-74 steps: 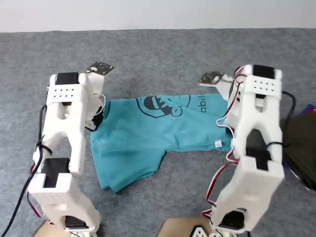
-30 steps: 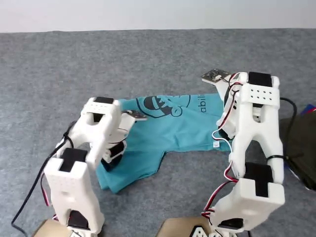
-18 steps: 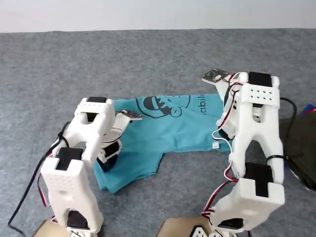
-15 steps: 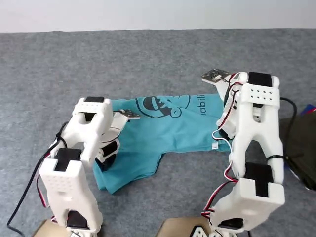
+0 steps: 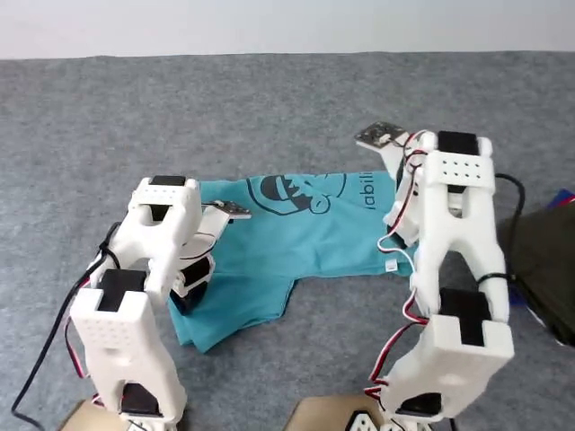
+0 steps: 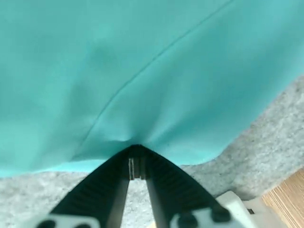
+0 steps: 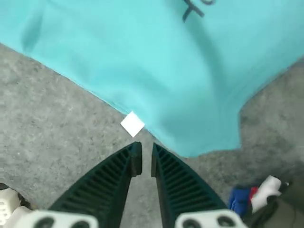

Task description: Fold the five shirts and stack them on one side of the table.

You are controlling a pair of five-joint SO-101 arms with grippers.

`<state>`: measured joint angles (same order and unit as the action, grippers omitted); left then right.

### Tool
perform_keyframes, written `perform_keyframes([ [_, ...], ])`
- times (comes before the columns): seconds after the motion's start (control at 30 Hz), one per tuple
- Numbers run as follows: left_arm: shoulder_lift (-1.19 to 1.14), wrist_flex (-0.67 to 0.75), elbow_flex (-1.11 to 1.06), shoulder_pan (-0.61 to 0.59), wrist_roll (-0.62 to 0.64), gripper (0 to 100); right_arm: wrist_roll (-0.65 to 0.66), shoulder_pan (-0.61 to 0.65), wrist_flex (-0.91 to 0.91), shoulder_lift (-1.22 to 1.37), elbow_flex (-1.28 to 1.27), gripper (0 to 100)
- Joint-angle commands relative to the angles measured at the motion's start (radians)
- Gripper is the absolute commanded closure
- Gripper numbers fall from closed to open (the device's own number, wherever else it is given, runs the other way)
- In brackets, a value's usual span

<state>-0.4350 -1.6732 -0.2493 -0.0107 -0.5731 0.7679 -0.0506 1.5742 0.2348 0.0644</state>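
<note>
Teal shirt (image 5: 296, 233) lies partly folded at the middle of the grey table (image 5: 269, 108), the left gripper (image 6: 137, 167) clamped on its hem; the right gripper (image 7: 144, 160), fingers a slit apart, hangs just off the hem beside a white tag (image 7: 132, 124).

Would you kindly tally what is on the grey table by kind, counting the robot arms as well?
Teal fabric T-shirt with dark print: 1
Dark pile at the far right: 1
White plastic robot arms: 2
Total: 4
</note>
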Motion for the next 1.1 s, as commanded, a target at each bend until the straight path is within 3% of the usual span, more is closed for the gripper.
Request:
perform_keyframes([
  [0.0, 0.054, -0.034, 0.008, -0.008, 0.011, 99, -0.044, 0.002, -0.064, 0.018, 0.009, 95.2],
  [0.2, 0.186, -0.061, 0.071, 0.0, 0.044, 99, -0.097, 0.021, -0.114, 0.12, 0.009, 95.5],
  [0.5, 0.46, -0.078, 0.117, -0.006, 0.078, 99, -0.137, 0.076, -0.025, 0.232, 0.011, 95.5],
  [0.8, 0.477, -0.078, 0.116, -0.006, 0.106, 99, -0.132, 0.074, -0.05, 0.008, 0.009, 95.2],
  [1.07, 0.488, -0.078, 0.12, -0.008, 0.106, 99, -0.13, 0.015, -0.15, 0.165, 0.009, 95.4],
])
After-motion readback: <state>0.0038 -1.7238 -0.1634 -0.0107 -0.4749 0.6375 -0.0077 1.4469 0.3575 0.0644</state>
